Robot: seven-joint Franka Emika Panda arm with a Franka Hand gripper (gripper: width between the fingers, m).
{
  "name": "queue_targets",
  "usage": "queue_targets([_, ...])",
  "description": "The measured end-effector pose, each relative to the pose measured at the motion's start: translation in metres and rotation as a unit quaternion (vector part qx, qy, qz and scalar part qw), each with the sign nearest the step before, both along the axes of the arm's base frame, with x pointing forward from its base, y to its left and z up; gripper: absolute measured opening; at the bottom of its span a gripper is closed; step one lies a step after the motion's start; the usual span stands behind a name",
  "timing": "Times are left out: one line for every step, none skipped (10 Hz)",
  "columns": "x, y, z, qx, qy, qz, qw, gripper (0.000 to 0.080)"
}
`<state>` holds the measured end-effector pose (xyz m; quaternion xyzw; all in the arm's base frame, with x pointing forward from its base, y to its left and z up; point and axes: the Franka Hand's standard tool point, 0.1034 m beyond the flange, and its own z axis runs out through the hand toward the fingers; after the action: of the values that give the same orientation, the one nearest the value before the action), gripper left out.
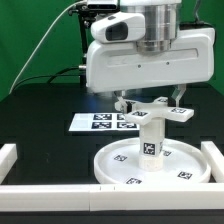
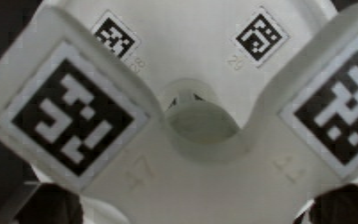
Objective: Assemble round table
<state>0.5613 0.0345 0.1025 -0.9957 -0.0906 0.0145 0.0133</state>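
The round disc (image 1: 112,165) lies flat on the black table, tags on its face. The short cylindrical leg (image 1: 150,138) stands upright in the disc's hub. The cross-shaped base (image 1: 162,113) sits on top of the leg. My gripper (image 1: 150,102) comes down from above and is shut on the base. In the wrist view the base (image 2: 194,165) fills the picture, with tagged arms and a round centre boss. Its white body spans the gap between my dark fingers (image 2: 34,205), and my gripper (image 2: 194,205) is around it. The joint between leg and base is hidden.
The marker board (image 1: 98,121) lies behind the disc. Long white border rails run along the front (image 1: 60,197), the exterior view's left (image 1: 8,158) and the exterior view's right (image 1: 212,160), close to the disc's rim. A green backdrop stands behind.
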Motion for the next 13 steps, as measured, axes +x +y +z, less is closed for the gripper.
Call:
queue_targets([0.0005, -0.0014, -0.0004, -0.001, -0.003, -0.001, 1.0, 0.0649])
queue_targets([0.0005, -0.0013, -0.0003, -0.001, -0.003, -0.001, 1.0, 0.0649])
queue_targets([0.0005, -0.0013, -0.0003, -0.001, -0.003, -0.001, 1.0, 0.0513])
queue_targets([0.0008, -0.0014, 0.0, -0.001, -0.003, -0.001, 1.0, 0.0513])
queue_targets([0.0008, -0.0013, -0.0001, -0.001, -0.003, -0.01, 1.0, 0.0442])
queue_targets([0.0008, -0.0013, -0.0002, -0.001, -0.002, -0.019, 1.0, 0.0442])
queue_targets([0.0008, -0.0013, -0.0002, -0.001, -0.002, -0.019, 1.0, 0.0442])
queue_targets([0.0011, 0.0007, -0.0005, -0.003, -0.001, -0.099, 0.995, 0.0442])
queue_targets([0.0015, 0.0011, -0.0007, -0.005, 0.0, -0.164, 0.986, 0.0442])
queue_targets([0.0024, 0.0013, -0.0009, -0.003, -0.001, -0.216, 0.976, 0.0442])
queue_targets([0.0028, 0.0018, -0.0012, 0.001, -0.001, -0.291, 0.957, 0.0442])
queue_targets([0.0024, 0.0026, -0.0015, 0.008, -0.006, -0.352, 0.936, 0.0442])
queue_targets([0.0023, 0.0062, -0.0014, 0.01, -0.008, -0.423, 0.906, 0.0442])
